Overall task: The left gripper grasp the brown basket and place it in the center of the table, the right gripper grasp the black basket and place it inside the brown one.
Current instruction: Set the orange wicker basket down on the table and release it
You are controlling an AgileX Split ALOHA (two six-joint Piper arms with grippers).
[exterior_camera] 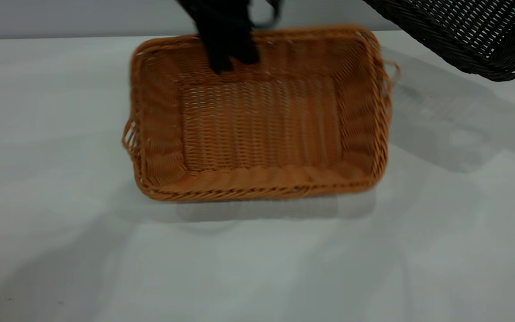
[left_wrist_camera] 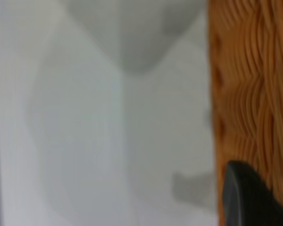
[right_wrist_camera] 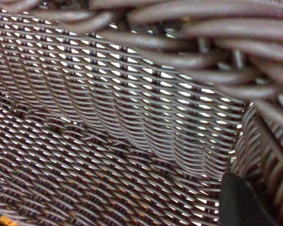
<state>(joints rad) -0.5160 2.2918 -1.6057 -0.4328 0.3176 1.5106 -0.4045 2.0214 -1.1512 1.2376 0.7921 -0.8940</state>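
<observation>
1. Across the middle of the table [exterior_camera: 61,250] in the exterior view, the brown basket [exterior_camera: 259,118] lies with its long axis running side to side and its far side lifted, so the inside faces the camera. The left pincer [exterior_camera: 226,53] reaches down from the top edge onto the far rim, one dark finger inside the wall; it appears closed on that rim, holding the basket tilted. The black basket [exterior_camera: 458,31] hangs in the air at the upper right, well apart from the brown one and clear of the table, tilted, with most of it cut off by the frame. The right pincer carrying it lies outside this view. The coming move, I judge, turns on this: the black basket must travel leftward and down, its long axis lined up with the brown one's, once that sits flat.

2. From the left wrist, the brown basket's woven wall [left_wrist_camera: 254,94] fills one side and one dark fingertip [left_wrist_camera: 250,197] lies against it. The second finger is hidden, so the clamp itself cannot be confirmed here.

3. From the right wrist, the black basket's weave and braided rim [right_wrist_camera: 132,122] fill nearly everything, light showing through. One dark fingertip [right_wrist_camera: 243,202] sits against the wall; the other is out of sight, so a grip is likely, not shown.
</observation>
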